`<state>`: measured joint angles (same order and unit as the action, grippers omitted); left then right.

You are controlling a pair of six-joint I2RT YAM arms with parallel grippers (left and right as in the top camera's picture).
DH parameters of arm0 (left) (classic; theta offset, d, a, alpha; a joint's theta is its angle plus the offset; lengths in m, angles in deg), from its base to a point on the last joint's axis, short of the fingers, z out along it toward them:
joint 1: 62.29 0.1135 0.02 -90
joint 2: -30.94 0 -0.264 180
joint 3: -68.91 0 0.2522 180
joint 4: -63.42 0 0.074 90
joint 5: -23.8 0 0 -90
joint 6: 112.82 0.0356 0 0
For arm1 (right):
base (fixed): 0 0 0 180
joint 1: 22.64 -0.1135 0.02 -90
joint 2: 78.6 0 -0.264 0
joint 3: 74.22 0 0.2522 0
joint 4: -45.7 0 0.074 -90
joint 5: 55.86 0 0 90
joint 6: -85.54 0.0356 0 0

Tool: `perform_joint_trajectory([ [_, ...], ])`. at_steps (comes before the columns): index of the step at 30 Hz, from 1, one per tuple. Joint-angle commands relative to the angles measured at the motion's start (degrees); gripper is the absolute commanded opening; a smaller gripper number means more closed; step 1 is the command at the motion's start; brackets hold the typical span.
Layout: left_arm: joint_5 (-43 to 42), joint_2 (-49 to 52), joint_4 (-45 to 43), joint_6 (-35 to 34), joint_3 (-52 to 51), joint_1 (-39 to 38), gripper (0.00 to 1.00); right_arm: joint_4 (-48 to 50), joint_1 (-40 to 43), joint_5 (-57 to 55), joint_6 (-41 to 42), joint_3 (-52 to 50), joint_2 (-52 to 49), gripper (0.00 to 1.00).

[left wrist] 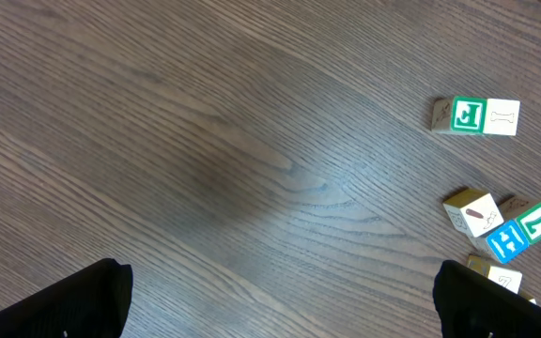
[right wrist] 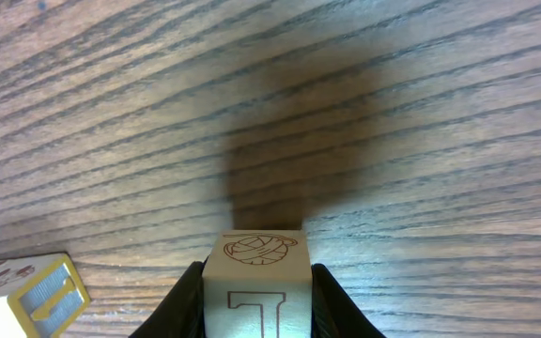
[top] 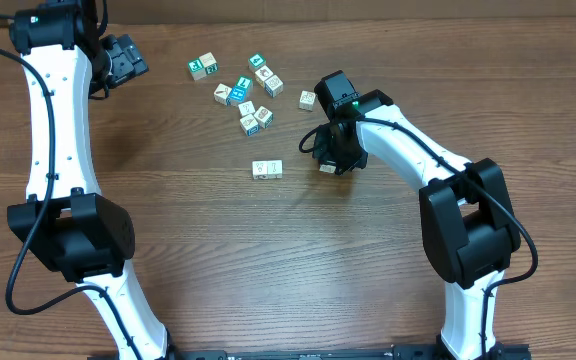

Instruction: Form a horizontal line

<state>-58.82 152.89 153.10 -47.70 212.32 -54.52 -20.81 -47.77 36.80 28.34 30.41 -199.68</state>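
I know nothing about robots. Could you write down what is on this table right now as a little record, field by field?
table: brown wood grain
row: two pale cubes touching, side by side
held cube: pale, yarn-ball picture on one side, just right of the row with a gap between
right gripper: shut on the held cube
left gripper: open, empty, off to the left of the cubes
loose cubes: scattered beyond the row, several teal-and-white
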Motion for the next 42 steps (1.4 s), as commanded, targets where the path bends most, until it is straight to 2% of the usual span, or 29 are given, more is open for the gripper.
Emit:
perform_joint_trajectory([
  [1,0.5,-0.5,0.2,1.1,0.8,0.0,0.99,0.0,0.0,0.9,-0.2,1.8,2.8,0.24],
  [42,0.5,-0.5,0.2,1.1,0.8,0.0,1.0,1.3,-1.5,0.9,-6.1,1.8,2.7,0.22],
])
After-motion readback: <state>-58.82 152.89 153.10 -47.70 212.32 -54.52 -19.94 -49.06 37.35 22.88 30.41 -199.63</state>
